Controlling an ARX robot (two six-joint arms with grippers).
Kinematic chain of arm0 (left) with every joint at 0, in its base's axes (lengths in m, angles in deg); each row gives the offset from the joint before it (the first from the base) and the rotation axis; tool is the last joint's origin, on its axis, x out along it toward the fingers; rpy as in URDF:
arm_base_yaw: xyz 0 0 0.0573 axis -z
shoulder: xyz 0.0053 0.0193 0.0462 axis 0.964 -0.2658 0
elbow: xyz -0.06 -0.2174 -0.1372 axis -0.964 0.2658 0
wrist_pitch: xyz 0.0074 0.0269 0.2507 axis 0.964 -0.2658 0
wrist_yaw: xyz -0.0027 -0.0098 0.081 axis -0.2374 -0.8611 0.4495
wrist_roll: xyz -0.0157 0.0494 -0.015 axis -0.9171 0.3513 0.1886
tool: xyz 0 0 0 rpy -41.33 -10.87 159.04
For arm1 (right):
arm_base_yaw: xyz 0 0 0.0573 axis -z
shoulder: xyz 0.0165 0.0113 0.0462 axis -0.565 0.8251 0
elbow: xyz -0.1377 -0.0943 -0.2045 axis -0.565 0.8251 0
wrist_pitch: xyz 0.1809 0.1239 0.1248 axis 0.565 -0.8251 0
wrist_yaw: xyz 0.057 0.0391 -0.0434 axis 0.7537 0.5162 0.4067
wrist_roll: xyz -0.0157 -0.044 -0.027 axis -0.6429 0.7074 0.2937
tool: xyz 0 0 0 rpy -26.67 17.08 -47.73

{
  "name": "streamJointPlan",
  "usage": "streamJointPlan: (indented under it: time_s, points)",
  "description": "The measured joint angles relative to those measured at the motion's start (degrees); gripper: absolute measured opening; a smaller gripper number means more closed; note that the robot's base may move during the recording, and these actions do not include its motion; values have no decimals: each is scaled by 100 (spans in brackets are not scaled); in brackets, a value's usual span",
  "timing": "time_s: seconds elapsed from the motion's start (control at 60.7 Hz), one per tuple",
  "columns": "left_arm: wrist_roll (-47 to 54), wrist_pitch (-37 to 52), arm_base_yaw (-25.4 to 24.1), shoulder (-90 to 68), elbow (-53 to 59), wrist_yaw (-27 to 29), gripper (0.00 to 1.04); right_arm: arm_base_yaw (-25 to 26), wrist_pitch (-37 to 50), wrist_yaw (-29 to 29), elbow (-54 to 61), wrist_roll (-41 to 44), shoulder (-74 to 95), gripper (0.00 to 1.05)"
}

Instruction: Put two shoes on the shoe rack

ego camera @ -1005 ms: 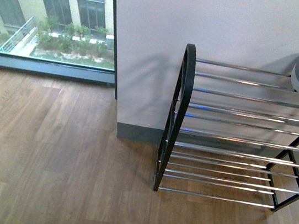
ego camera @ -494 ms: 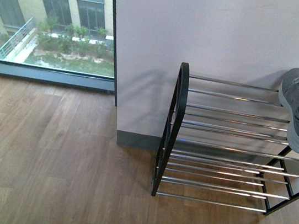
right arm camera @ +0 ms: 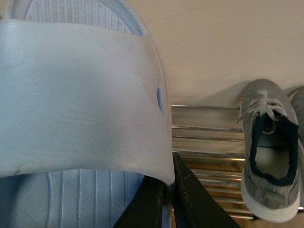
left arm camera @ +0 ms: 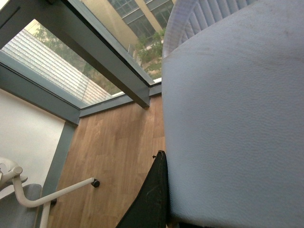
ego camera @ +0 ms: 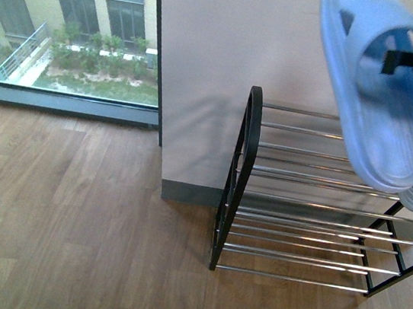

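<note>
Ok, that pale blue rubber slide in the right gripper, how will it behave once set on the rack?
The pale blue rubber slide looks light, hanging from the right gripper by its strap alone. It seems fairly stiff: the sole looks straight though unsupported. Being broad and flat, it probably won't roll on the chrome-barred shoe rack.

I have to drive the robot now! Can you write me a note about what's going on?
Left end effector: shut on a slide, high above the floor.
Right end effector: shut on the other slide, above the rack.
Done: a sneaker sits on the rack.
Left: neither slide is on the rack yet; set both down there.
</note>
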Motion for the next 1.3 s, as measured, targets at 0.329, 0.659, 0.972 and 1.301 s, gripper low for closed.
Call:
streamJointPlan:
  time_s: [0.329, 0.659, 0.972, 1.301]
  points:
    - [0, 2, 0, 0, 0, 0, 2, 208, -391, -640, -1856, 1005, 2332, 2]
    - [0, 2, 0, 0, 0, 0, 2, 601, -680, -1226, -3316, 1425, 3799, 2]
    - [0, 0, 0, 0, 0, -2, 2, 866, -964, -1561, -4085, 1366, 4498, 2]
    - [0, 0, 0, 0, 0, -2, 2, 892, -911, -1499, -4271, 1032, 4621, 30]
